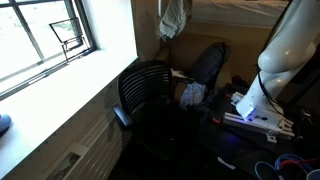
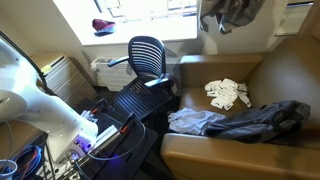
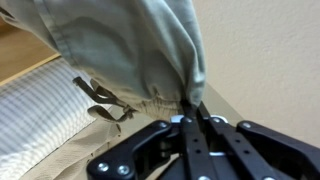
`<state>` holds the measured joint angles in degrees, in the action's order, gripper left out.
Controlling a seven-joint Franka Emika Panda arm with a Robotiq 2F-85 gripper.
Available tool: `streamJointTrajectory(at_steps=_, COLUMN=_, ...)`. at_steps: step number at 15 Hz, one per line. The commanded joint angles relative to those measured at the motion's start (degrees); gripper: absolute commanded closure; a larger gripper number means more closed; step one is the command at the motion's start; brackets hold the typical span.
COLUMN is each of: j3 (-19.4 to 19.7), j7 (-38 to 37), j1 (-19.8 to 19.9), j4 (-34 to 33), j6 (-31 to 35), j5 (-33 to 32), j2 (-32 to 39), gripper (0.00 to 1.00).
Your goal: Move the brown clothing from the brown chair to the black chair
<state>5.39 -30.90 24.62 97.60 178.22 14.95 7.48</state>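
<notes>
No text, label, brand, number or sign can be read in any of the views; the pictures are too small and dim for any lettering to be made out

We see the brown chair (image 2: 200, 152), a wide leather seat, carrying two loose pieces of cloth and a backpack. A crumpled white cloth (image 2: 228, 93) lies toward the back of the cushion, apart from the others. A pale grey-blue garment (image 2: 195, 122) lies nearer the front edge. The dark backpack (image 2: 265, 120) sprawls just beside it, touching it and stretching across the rest of the seat. Next to the seat we see the black chair (image 2: 148, 55), and lower down, loops of blue cables (image 2: 18, 160).
</notes>
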Motion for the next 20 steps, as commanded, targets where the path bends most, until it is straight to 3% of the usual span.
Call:
streamJointTrajectory(at_steps=1, j3=0.8, j7=0.1, j1=-0.4, j4=1.3, j6=-0.1, j5=0.5, j2=-1.8, gripper=0.93)
streamJointTrajectory(at_steps=2, j3=1.3, j7=0.1, j1=-0.4, j4=2.3, j6=-0.2, j5=0.6, j2=-3.0, gripper=0.98)
streamJointTrajectory(at_steps=3, j3=3.1, j7=6.1, j1=-5.0, j4=3.4, j6=-2.4, j5=1.0, j2=-2.3, gripper=0.98)
streamJointTrajectory(at_steps=4, j3=1.8, j7=6.9, j1=-6.6, j4=5.7, j6=-1.2, j5=1.5, j2=-2.7, gripper=0.86)
streamJointTrajectory(at_steps=6, j3=0.4, j7=8.9, j1=-10.3, j4=10.2, j6=-1.3, j5=2.0, j2=-3.9, gripper=0.96)
streamJointTrajectory(at_steps=7, j3=-3.1, j7=9.4, j1=-9.8, j4=12.1, j6=-1.2, j5=2.0, j2=-3.9, gripper=0.99)
streamJointTrajectory(at_steps=9, j3=-5.9, j7=10.2, j1=-13.0, j4=15.0, j6=-1.5, j5=1.7, j2=-3.5, gripper=0.98)
streamJointTrajectory(at_steps=14, j3=-12.7, j7=20.6, j1=-14.5, j4=16.2, j6=-8.7, j5=2.2, j2=-5.4, gripper=0.98)
streamJointTrajectory(at_steps=20, j3=-15.2, j7=29.3, j1=-17.4, j4=18.5, j6=-17.8, j5=-3.1, j2=-19.5, gripper=0.98)
